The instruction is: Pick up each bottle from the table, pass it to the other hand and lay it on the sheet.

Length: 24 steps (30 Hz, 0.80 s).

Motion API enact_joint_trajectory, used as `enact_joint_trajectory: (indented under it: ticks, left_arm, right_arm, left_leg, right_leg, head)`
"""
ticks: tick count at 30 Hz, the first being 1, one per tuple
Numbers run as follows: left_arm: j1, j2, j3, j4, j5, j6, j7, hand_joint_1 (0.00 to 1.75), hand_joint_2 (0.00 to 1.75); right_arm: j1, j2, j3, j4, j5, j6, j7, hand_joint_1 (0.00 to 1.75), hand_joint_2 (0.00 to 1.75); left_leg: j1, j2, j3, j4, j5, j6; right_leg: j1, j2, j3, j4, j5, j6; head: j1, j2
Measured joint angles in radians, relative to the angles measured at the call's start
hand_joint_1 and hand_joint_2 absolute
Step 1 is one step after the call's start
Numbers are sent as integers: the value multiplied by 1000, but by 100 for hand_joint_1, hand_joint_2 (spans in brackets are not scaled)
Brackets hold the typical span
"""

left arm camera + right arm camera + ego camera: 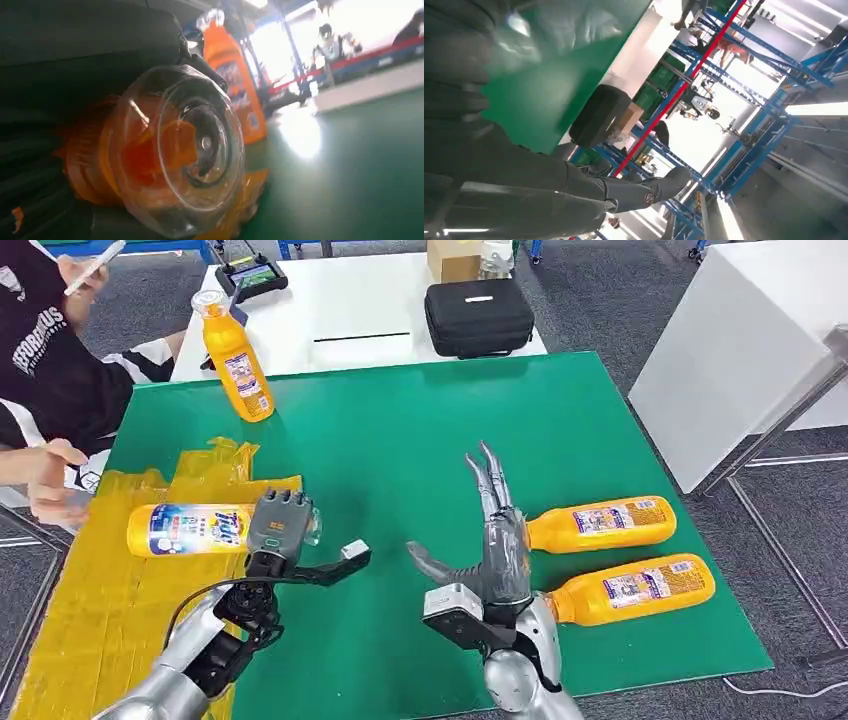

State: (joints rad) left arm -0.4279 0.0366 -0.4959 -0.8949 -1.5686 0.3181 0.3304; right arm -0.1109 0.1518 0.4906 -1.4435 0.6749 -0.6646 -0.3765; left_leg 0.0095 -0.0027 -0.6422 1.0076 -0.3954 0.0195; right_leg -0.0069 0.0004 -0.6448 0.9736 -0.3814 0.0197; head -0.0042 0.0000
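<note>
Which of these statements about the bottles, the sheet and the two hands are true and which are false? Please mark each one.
1. The left hand grips a bottle lying on the yellow sheet. True; this lying bottle is held at its cap end.
2. The right hand holds a bottle. False; it is open and holds nothing.
3. Two bottles lie on the green mat near the right hand. True: the farther bottle and the nearer bottle.
4. All the bottles are lying down. False; the upright bottle stands at the mat's far left.
</note>
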Motion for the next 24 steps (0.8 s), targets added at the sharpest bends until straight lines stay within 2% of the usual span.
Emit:
enact_joint_trajectory:
  ticks: [9, 24]
  left_arm:
    - [-6, -27, 101, 88, 0, -3, 7, 0, 175]
    - [-8, -54, 189, 109, 0, 8, 4, 0, 175]
  right_arm:
    - [-2, 0, 1, 2, 5, 28, 21, 0, 175]
    - [-7, 0, 1, 11, 7, 30, 31, 0, 175]
  left_leg:
    - [0, 0, 0, 0, 0, 0]
    - [0, 0, 0, 0, 0, 0]
  right_leg:
    - [0, 0, 0, 0, 0, 0]
    - [0, 0, 1, 0, 0, 0]
  head:
    - [0, 0]
    - [0, 0]
